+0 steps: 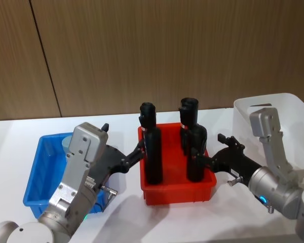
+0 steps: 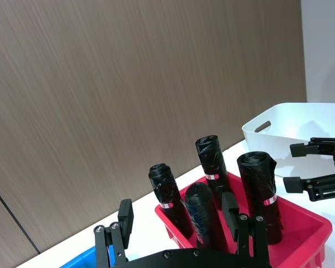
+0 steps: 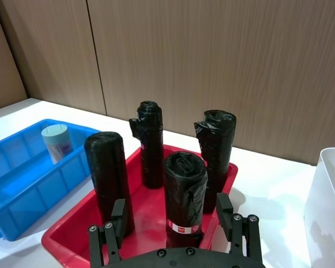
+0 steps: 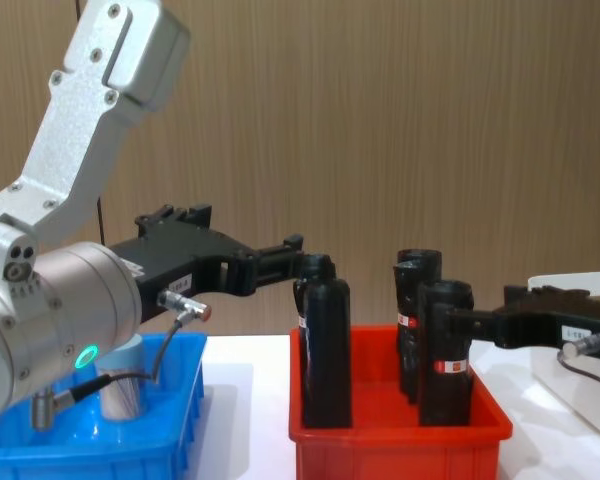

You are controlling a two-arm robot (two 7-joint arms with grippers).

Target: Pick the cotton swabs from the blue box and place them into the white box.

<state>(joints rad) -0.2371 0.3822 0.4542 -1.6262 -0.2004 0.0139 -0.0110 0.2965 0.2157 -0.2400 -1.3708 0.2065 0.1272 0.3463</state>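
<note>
Head view is showing the left gripper (image 1: 137,152) hanging open and empty beside the red bin (image 1: 177,195), while the cotton swabs (image 3: 57,142) are standing upright in the blue box (image 1: 40,177), apparently behind and beneath that wrist. The right gripper (image 1: 205,161), also open and empty, is sitting nearer the white box (image 1: 294,109).

The blue box (image 1: 36,177) is bright blue, the middle bin (image 1: 178,194) is red, the rolls of plastic bags are black with red-white labels, the swab tub (image 3: 56,142) has a pale blue-grey lid.
</note>
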